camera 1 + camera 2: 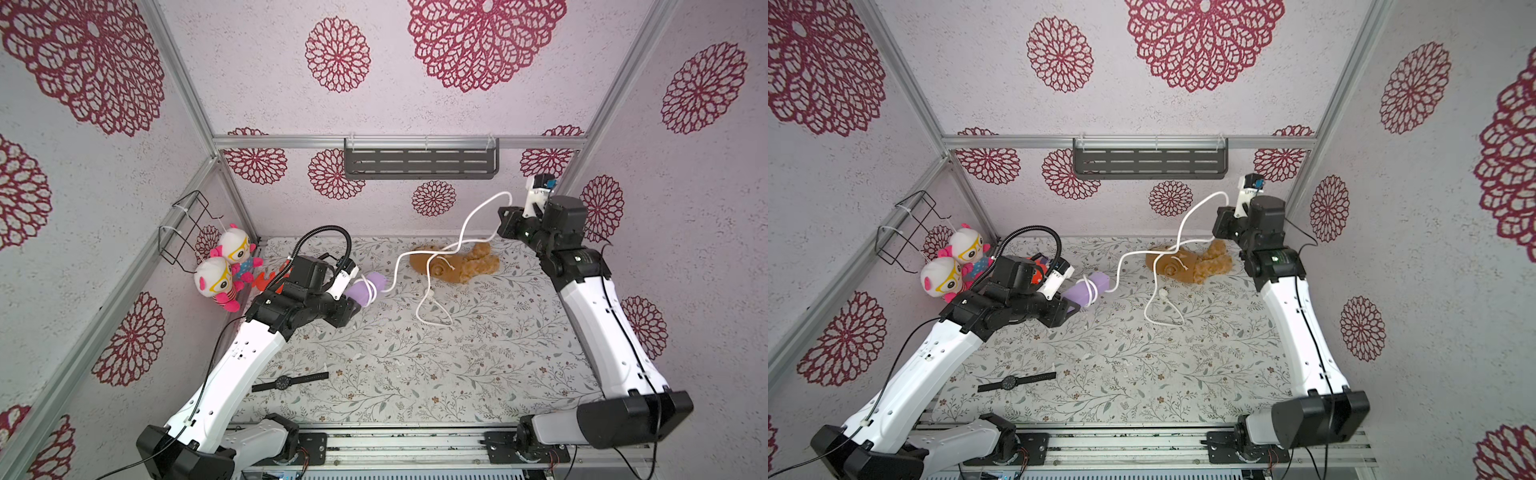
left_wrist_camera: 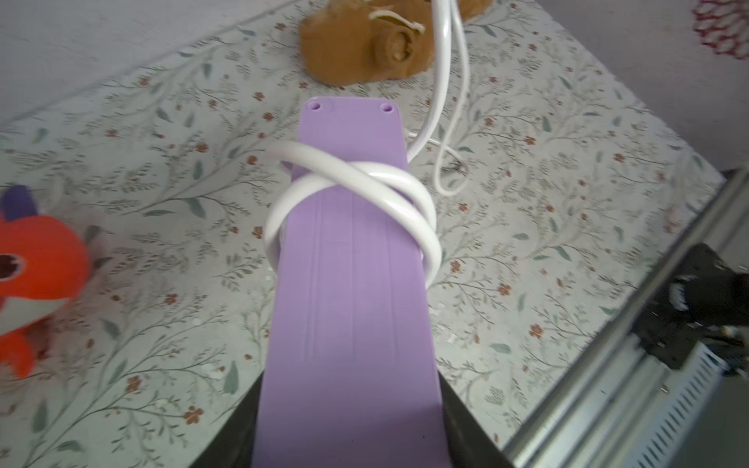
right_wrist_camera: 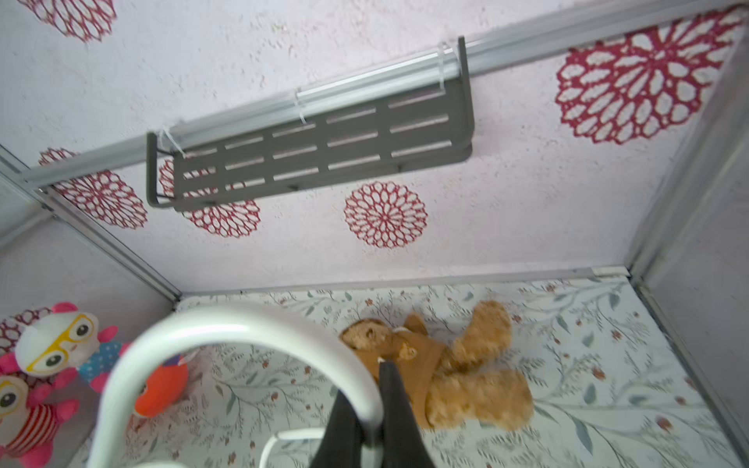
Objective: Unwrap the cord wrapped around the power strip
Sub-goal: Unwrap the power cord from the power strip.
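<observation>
Your left gripper (image 1: 348,300) is clamped on one end of the power strip (image 1: 369,287), over the worktop's (image 1: 478,365) back left. The strip's long axis runs straight out from the gripper, free end toward the brown teddy bear (image 1: 455,262). Crossed loops of the cord (image 2: 352,178) wrap it. Your right gripper (image 3: 371,423), raised at the back right, pinches the cord.

Inspector: Electrical items, counted?
Clerk: One strip (image 1: 358,293), one cord (image 1: 465,224), one plug (image 1: 432,293).
Inspector: Plush toys?
Clerk: Four in all: two dolls (image 1: 235,245) (image 1: 214,280) with yellow glasses, one bear (image 1: 469,266), one orange toy (image 2: 36,263).
Inspector: Remaining items?
Clerk: One watch (image 1: 286,381), one shelf (image 1: 420,162), one wire rack (image 1: 187,226). Two arms (image 1: 232,374) (image 1: 602,332).
</observation>
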You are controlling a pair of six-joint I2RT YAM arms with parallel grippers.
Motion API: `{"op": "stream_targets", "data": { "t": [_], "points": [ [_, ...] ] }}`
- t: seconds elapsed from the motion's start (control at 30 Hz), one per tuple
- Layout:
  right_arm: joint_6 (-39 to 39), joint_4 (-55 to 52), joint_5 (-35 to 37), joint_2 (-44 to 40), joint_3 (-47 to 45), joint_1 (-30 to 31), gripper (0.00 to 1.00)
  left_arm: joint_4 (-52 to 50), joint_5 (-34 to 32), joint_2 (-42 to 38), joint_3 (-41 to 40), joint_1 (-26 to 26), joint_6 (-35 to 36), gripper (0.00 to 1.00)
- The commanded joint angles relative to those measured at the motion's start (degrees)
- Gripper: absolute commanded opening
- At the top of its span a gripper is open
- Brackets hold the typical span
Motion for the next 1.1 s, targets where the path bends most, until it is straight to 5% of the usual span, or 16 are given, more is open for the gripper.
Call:
{"op": "stream_targets", "data": {
  "t": [0.0, 0.13, 0.3, 0.43, 0.6, 0.7, 0.9, 0.97, 1.07],
  "points": [
    [-6.5, -6.2, 9.6, -4.7, -7.8, 0.1, 0.0, 9.6, -15.3, -2.1, 3.8, 0.4, 0.1, 0.0],
    [-14.4, -7.1, 19.4, -7.9, -10.8, 0.1, 0.0, 12.1, -11.9, -2.6, 7.7, 0.5, 1.3, 0.0],
    [-28.4, -5.1, 26.6, -4.1, 5.3, -1.6, 0.0, 18.1, 0.3, -2.6, 11.8, 0.4, -3.1, 0.0],
    [-38.8, 9.8, 32.3, -3.3, 11.6, -1.5, 0.0, 29.5, 10.7, -2.5, 11.2, 0.5, -10.4, 0.0],
    [-46.1, 24.0, 34.7, -6.6, 3.4, -1.6, 0.0, 39.3, 21.1, -1.9, 7.5, 0.4, -17.3, 0.0],
    [-44.3, 23.5, 31.2, -12.1, -11.4, -1.4, 0.0, 37.9, 22.1, -2.3, 5.6, 0.4, -16.1, 0.0],
    [-21.5, 14.4, 17.1, -22.0, -37.5, 3.1, 0.0, 33.8, 21.2, -3.9, 2.3, 0.4, -13.3, 0.0],
    [-15.3, 13.9, 14.6, -23.2, -42.3, 4.5, 0.11, 33.4, 21.1, -4.1, 1.5, 0.5, -12.9, 0.0],
    [-10.6, 9.3, 12.3, -22.5, -43.2, 4.8, 0.52, 31.9, 19.8, -4.3, 1.2, 0.5, -12.0, 0.0]
  ]
}}
